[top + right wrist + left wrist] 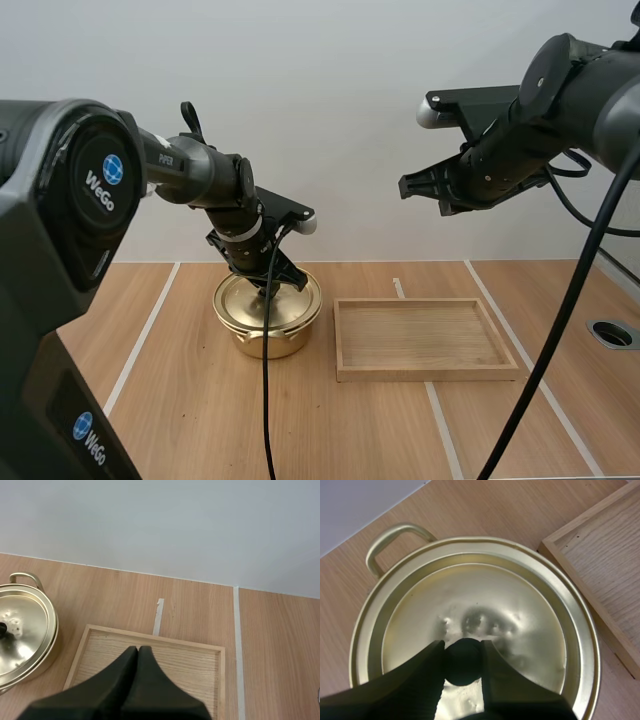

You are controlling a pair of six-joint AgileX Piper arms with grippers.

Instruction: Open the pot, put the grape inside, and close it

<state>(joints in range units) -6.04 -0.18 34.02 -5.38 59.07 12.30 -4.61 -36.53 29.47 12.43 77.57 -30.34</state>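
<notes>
A gold pot (268,318) stands on the wooden table, left of the tray, with its gold lid (485,615) on. My left gripper (268,290) is down on the lid, and its black fingers (420,675) pinch the lid's black knob (463,661) between them. The pot (25,630) also appears beside the tray in the right wrist view, lid in place. My right gripper (425,187) hangs high above the tray, its fingers (137,670) lying together as one dark wedge with nothing in them.
An empty wooden tray (420,338) lies right of the pot, its corner (600,555) close to the pot's rim. White tape lines (145,335) cross the table. A round hole (612,334) sits at the table's right edge.
</notes>
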